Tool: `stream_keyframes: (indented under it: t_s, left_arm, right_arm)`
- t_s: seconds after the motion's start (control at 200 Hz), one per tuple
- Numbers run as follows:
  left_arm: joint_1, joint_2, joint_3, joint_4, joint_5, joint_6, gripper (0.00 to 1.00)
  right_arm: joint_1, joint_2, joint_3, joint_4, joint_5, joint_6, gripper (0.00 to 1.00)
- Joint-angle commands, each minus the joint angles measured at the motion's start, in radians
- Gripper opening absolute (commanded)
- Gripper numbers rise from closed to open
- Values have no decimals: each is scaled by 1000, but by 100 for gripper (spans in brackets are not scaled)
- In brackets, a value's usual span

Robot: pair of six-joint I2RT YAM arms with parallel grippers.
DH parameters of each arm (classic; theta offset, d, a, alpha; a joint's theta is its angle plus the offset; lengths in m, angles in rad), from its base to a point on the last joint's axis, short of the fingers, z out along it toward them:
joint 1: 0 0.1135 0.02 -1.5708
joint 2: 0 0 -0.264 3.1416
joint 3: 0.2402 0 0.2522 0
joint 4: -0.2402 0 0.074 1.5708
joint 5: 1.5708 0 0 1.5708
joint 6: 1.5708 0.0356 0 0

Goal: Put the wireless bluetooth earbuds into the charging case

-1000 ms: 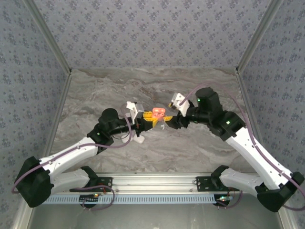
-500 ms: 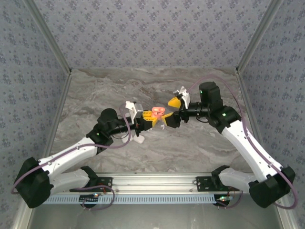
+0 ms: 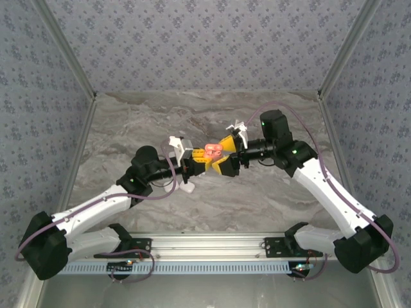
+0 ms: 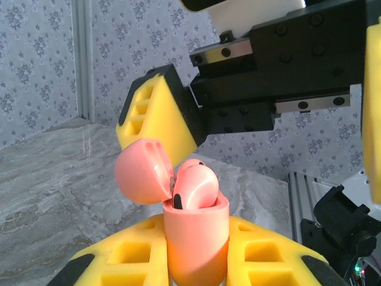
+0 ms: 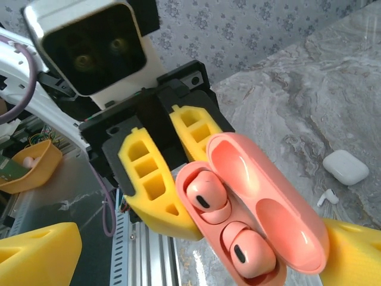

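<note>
Left claw (image 3: 203,157) clamped on open coral charging case (image 5: 271,202), two coral earbuds (image 5: 202,195) seated inside. Right claw (image 3: 225,156) spread wide, straddling case; contact unclear.

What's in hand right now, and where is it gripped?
The left gripper is shut on the coral charging case, pinching its lower body below the open lid. The right gripper stands open, gripping nothing.
</note>
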Motion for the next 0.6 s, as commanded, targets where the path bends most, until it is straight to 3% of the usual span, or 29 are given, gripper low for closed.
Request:
stream_keyframes:
  t_s: [0.0, 0.265, 0.415, 0.595]
  left_arm:
    - [-2, -16, 22, 30, -9, 2, 0]
    - [-2, -13, 24, 28, -12, 5, 0]
    - [-2, -13, 24, 11, -38, 2, 0]
    - [-1, 14, 31, -48, -184, -7, 0]
  right_arm:
    - [5, -56, 11, -8, -38, -39, 100]
    - [7, -80, -12, -42, 37, -46, 100]
    - [-6, -106, -2, -72, 315, -23, 100]
    - [-82, -193, -87, 12, 593, 117, 100]
